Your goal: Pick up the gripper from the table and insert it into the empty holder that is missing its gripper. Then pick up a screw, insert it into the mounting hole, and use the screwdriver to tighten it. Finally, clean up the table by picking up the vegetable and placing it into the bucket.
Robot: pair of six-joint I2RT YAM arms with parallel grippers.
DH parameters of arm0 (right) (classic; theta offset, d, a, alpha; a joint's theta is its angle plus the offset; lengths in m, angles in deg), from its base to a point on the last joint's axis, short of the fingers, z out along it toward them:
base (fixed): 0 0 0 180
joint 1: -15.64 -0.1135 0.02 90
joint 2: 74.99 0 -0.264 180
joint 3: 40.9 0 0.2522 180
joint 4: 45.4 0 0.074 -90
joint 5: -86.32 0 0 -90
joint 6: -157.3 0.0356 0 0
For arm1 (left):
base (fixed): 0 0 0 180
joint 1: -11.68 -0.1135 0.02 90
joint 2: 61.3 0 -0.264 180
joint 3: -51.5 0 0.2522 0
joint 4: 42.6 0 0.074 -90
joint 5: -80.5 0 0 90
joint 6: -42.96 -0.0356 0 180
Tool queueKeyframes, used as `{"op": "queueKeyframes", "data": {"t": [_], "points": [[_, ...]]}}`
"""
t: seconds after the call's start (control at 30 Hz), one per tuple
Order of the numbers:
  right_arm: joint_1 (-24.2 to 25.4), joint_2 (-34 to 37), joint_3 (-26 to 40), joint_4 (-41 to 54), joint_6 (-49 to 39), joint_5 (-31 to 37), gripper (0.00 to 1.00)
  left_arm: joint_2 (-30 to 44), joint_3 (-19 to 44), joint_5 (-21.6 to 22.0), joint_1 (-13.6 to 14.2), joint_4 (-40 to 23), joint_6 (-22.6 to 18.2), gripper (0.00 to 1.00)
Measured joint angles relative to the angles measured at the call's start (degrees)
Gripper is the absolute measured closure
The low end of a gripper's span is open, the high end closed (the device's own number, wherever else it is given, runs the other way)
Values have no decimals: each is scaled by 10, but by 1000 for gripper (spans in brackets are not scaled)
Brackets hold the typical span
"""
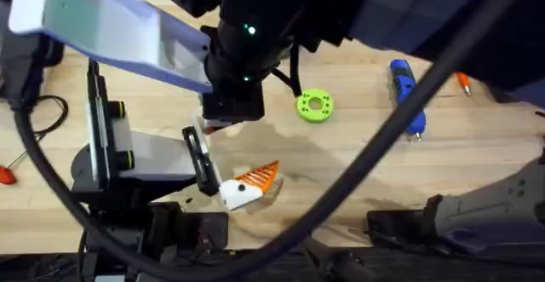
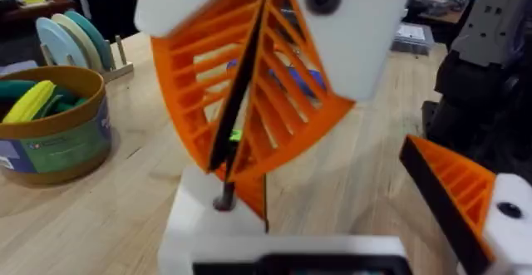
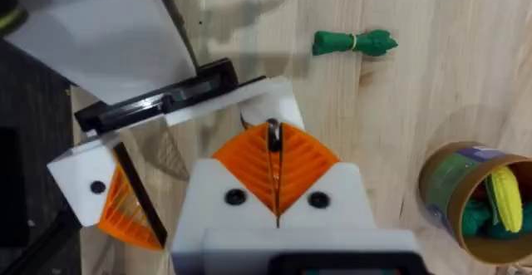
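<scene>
Near the middle of the surface [image 1: 358, 154], the right gripper [image 3: 273, 142], fingers pinched shut on a thin dark screw [image 2: 241, 100] (so I judge it), should lower plumb into the holder [image 2: 195, 217] on the left gripper [image 1: 247, 187], whose fingers stand apart, empty.

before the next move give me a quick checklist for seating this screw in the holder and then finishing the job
1. Grip on the screw: the right gripper has its jaws shut on the screw. ok
2. Screw at the holder: its tip is at the white holder. ok
3. Screw lined up with the mounting hole: the orange pads hide the hole. cannot tell
4. Screwdriver free to pick up: the screwdriver lies alone on the table. ok
5. Vegetable cleared away: the vegetable lies on the table, outside the bucket. not ok
6. Bucket ready: the bucket stands upright and open. ok
</scene>
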Motion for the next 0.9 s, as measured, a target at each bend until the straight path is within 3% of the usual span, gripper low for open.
{"op": "queueKeyframes", "data": {"t": [0.9], "points": [[0,7,0,-4,0,0,995,0,0,0,0,0,0,15]]}}
